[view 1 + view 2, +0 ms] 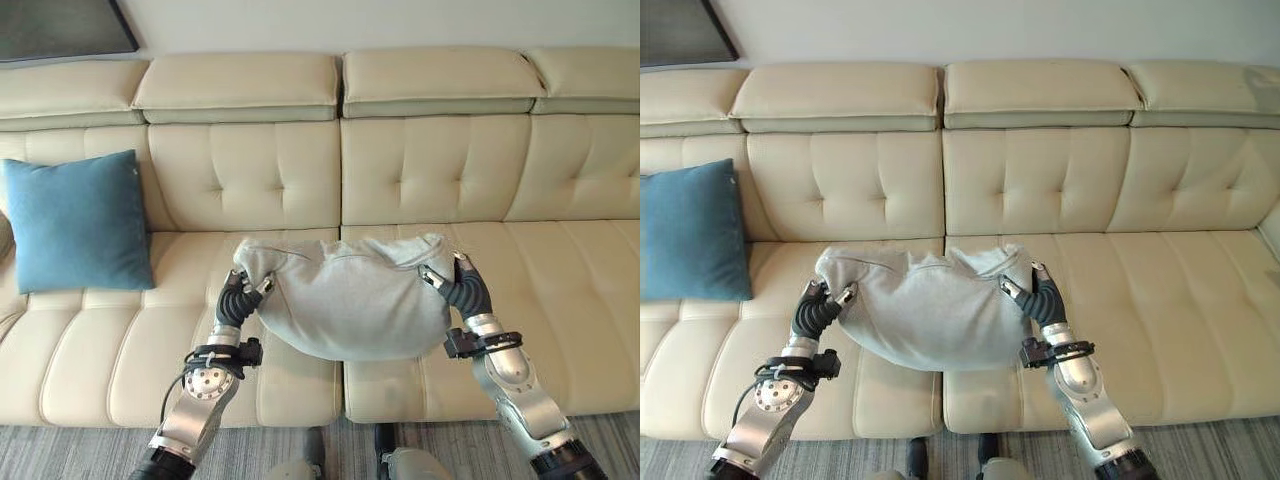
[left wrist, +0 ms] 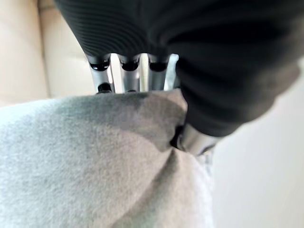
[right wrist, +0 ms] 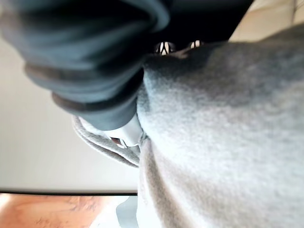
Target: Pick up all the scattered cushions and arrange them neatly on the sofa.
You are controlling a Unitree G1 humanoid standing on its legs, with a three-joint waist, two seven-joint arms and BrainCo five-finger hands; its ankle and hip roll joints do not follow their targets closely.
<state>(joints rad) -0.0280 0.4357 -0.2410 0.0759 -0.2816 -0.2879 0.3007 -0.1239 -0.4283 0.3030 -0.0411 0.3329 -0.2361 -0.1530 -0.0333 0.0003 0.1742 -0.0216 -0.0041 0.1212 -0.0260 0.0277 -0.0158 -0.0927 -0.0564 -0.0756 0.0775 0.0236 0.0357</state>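
A grey cushion (image 1: 350,298) hangs between my two hands just above the front of the cream sofa (image 1: 420,170), near its middle seam. My left hand (image 1: 240,294) is shut on the cushion's left corner, fingers and thumb pinching the cloth (image 2: 118,142). On the other side my right hand (image 1: 462,286) is shut on the right corner, with the grey fabric (image 3: 223,123) bunched against its palm. A blue cushion (image 1: 75,220) leans upright against the backrest at the sofa's left end.
The sofa's right seats (image 1: 560,300) are bare cream leather. A grey carpet (image 1: 100,450) runs along the sofa's front. A dark framed panel (image 1: 60,25) hangs on the wall at upper left.
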